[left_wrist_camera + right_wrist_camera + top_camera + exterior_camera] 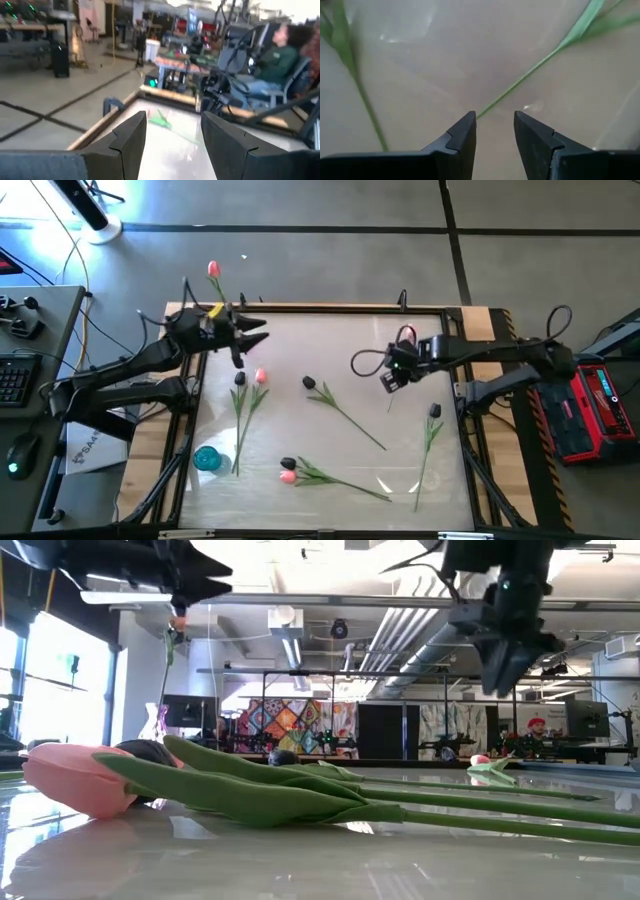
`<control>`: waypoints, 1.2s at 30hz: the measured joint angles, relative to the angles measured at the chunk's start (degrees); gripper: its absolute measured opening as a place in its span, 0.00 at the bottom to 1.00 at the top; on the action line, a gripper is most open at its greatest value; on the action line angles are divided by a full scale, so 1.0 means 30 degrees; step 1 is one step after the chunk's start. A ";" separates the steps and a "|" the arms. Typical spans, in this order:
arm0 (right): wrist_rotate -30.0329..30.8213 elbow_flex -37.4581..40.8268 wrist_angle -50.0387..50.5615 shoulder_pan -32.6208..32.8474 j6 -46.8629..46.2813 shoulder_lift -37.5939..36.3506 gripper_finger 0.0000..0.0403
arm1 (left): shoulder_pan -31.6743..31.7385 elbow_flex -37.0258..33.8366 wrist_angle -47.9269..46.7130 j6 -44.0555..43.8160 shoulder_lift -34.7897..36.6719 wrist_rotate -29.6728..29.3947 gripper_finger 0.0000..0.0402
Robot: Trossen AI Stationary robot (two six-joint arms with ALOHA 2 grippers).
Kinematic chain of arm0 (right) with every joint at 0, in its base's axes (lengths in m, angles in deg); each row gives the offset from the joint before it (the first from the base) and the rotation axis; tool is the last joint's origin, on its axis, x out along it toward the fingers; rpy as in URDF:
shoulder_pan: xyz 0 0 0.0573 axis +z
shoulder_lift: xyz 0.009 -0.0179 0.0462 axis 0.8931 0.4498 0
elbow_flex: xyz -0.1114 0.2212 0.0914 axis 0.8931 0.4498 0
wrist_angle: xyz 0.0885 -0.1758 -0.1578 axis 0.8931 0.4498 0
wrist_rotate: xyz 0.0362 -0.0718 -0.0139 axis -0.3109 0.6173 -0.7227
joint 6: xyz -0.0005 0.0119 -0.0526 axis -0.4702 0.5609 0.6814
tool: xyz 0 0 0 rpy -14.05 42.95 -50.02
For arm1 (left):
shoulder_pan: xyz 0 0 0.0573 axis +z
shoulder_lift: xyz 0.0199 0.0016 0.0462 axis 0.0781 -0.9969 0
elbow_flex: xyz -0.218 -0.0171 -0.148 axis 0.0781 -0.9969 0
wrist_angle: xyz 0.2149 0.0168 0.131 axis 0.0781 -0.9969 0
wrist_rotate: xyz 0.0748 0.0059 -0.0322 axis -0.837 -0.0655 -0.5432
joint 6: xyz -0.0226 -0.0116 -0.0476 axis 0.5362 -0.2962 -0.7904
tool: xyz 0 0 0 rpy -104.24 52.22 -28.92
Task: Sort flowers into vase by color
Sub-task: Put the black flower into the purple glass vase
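My right hand (392,379) hangs above the bench (350,340), jaws parted and empty, pointing down near a thin green stem (520,87). My left hand (245,340) waits at the far left corner, also parted and empty. The flowers (340,408) lie scattered flat across the bench; one pink tulip (213,270) stands beyond the far edge, apparently already placed. To grip well, I should centre the jaws astride the stem, descend squarely, then close gently mid-stem.

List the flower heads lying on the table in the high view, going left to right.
Dark head → pink head → dark and pink pair → dark head → pink head → dark head.
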 joint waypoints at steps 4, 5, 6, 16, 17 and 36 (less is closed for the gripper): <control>-0.0849 0.0786 -0.0485 0.1035 -0.1601 0.0058 0.30 | -0.0914 0.0000 -0.0011 0.0604 -0.1375 -0.1010 0.45; -0.1056 0.0898 -0.0492 0.1306 -0.2057 0.0066 0.30 | -0.1139 0.0000 -0.0003 0.0820 -0.1665 -0.1325 0.45; -0.1158 0.0990 -0.0438 0.1595 -0.2510 0.0058 0.30 | -0.1361 0.0000 0.0002 0.1044 -0.1957 -0.1602 0.45; -0.2185 0.1663 0.0885 0.4116 -0.9006 0.0058 0.30 | -0.3031 0.0000 -0.0027 0.0445 -0.3278 -0.5114 0.45; -0.2337 0.1663 0.1263 0.4411 -0.9887 0.0058 0.30 | -0.3167 0.0000 -0.0067 0.0617 -0.3287 -0.5378 0.45; -0.4578 0.1656 0.2087 1.0404 -1.9821 0.0767 0.30 | -0.4172 0.0000 0.1583 0.2552 -0.3466 -0.6912 0.45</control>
